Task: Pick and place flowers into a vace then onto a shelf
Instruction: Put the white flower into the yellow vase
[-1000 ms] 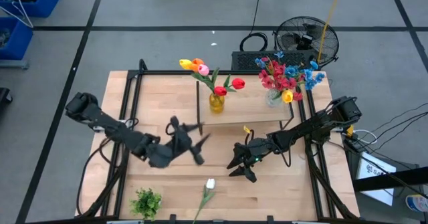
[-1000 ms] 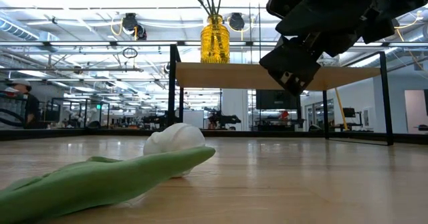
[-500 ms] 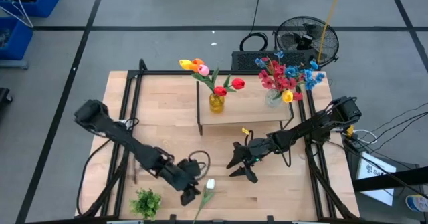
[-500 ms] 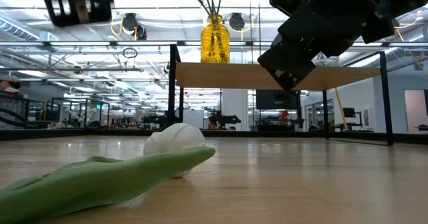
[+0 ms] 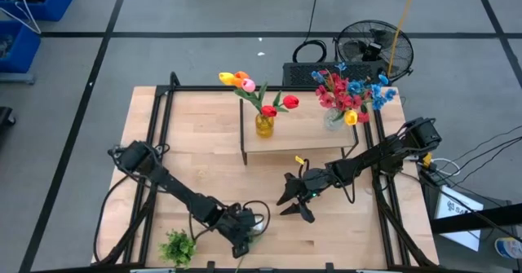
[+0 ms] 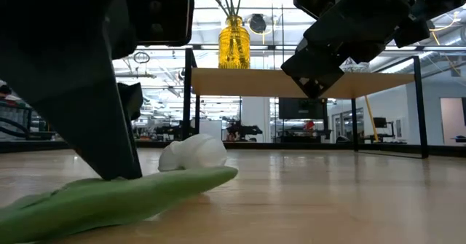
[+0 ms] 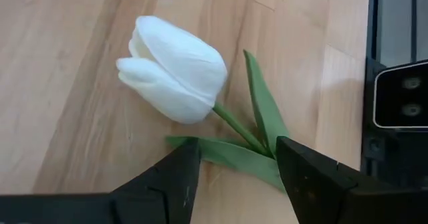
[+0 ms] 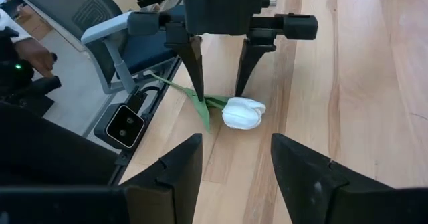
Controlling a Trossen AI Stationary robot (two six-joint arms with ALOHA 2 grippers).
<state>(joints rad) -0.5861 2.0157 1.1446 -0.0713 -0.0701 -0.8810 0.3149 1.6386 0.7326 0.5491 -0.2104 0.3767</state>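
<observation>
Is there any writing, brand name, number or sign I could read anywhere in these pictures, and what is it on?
None can be read.
The white sheet on the floor right of the table may carry print, but it is too small to read.
The yellow vase, white tulip and both arms show no lettering.

Tabletop (image 5: 188, 126): you have a white tulip (image 5: 258, 226) and a leafy clump (image 5: 178, 246) lying near its front edge.
Shelf (image 5: 310, 134): your yellow vase (image 5: 263, 125) stands on it.
</observation>
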